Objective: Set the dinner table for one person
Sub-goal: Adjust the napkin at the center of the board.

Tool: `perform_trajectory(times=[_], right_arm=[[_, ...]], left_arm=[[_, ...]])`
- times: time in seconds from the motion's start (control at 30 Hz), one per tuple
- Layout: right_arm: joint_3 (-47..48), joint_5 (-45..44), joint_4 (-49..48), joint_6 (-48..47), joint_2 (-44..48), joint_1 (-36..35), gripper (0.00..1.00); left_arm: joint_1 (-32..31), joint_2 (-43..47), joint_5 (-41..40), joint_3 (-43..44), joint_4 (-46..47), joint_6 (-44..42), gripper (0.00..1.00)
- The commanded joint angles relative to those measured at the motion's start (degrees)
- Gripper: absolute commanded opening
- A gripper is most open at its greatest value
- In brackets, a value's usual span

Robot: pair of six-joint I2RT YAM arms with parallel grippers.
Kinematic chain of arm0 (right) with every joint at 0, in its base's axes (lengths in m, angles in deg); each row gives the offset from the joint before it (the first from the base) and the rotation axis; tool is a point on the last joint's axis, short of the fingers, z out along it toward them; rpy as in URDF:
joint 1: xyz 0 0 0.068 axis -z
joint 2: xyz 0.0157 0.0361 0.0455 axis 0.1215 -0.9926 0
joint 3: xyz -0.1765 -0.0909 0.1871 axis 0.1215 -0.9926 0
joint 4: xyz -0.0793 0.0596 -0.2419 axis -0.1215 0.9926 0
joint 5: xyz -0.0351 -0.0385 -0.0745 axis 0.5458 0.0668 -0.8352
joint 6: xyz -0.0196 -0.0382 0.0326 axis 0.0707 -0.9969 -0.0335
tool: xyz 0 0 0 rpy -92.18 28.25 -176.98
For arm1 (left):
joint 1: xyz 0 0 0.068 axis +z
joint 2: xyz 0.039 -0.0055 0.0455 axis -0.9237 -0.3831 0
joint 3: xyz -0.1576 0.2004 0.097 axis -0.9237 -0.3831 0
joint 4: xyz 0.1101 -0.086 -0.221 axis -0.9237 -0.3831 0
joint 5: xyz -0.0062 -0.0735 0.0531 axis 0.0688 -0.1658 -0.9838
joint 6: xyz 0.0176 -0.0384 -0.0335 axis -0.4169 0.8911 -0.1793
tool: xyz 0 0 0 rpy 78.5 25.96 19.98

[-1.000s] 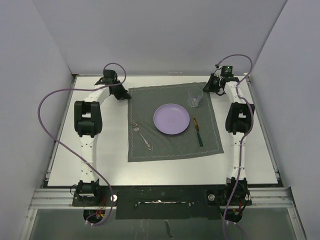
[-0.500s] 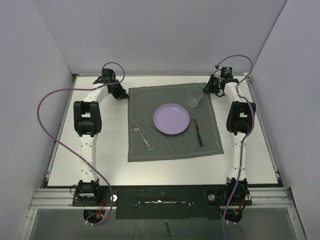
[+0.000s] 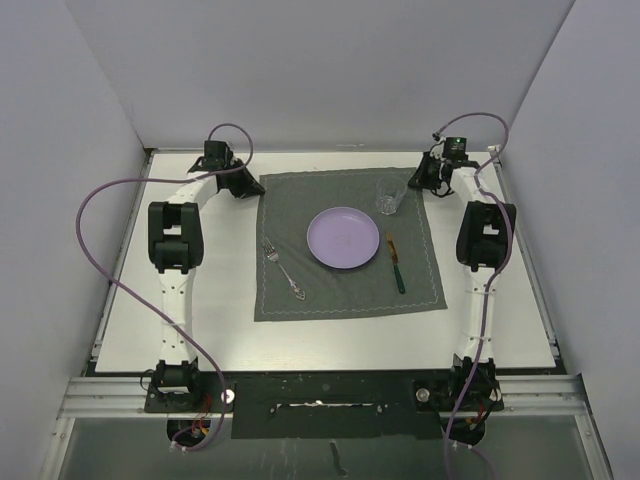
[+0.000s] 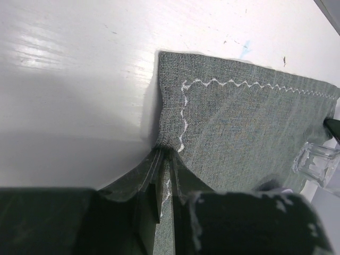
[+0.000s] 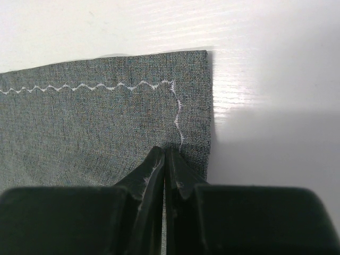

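The dinner table (image 3: 130, 310) is a white top carrying a dark grey stitched placemat (image 3: 330, 295). On the mat lie a purple plate (image 3: 343, 238), a clear glass (image 3: 390, 197), a fork (image 3: 283, 270) left of the plate and a green-handled knife (image 3: 396, 264) right of it. My left gripper (image 3: 252, 188) pinches the mat's far left corner. In the left wrist view its tips (image 4: 166, 151) bunch the cloth (image 4: 239, 122), with a thin slit between the fingers. My right gripper (image 3: 418, 178) is at the far right corner, its jaws (image 5: 166, 151) pressed together on the cloth (image 5: 95, 122).
White walls close in the table on the left, back and right. Purple cables loop above both arms. The glass (image 4: 316, 162) stands close to the mat's far right corner. A metal rail (image 3: 320, 385) runs along the near edge.
The mat's far edge has shifted slightly with both grippers. The right arm's elbow has moved a little to the right. Plate, glass, fork and knife keep their places on the mat.
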Motion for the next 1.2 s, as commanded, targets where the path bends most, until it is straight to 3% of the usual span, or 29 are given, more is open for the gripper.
perform_trajectory(times=[0.0, 0.53, 0.57, 0.7, 0.73, 0.9, 1.17], right_arm=[[-2.8, -3.7, 3.4, -1.1, 1.6, 0.9, 0.0], [0.7, -2.0, 4.1, -0.9, -0.1, 1.0, 0.0], [0.3, -0.8, 3.3, -0.9, -0.1, 1.0, 0.04], [-2.6, 3.2, -2.0, -0.7, 1.8, 1.0, 0.45], [-3.2, 4.2, -3.0, -0.6, 2.3, 1.0, 0.5], [-5.8, 8.0, -7.7, 0.6, 4.9, 1.0, 0.58], [-9.3, 8.5, -11.4, 1.1, 9.6, 1.0, 0.59]], left_arm=[[-0.5, 1.9, 0.4, 0.0, 0.7, -2.1, 0.1], [-0.1, 4.6, -8.1, 0.3, -6.3, -4.2, 0.11], [0.0, 4.8, -8.4, 0.0, -6.1, -4.2, 0.11], [0.4, 6.5, -9.7, -1.5, -5.0, -4.3, 0.12], [0.5, 6.9, -10.0, -1.8, -4.7, -4.4, 0.12], [1.0, 9.7, -9.8, -4.8, -1.7, -4.2, 0.15], [1.3, 12.3, -8.5, -7.2, 1.0, -3.8, 0.17]])
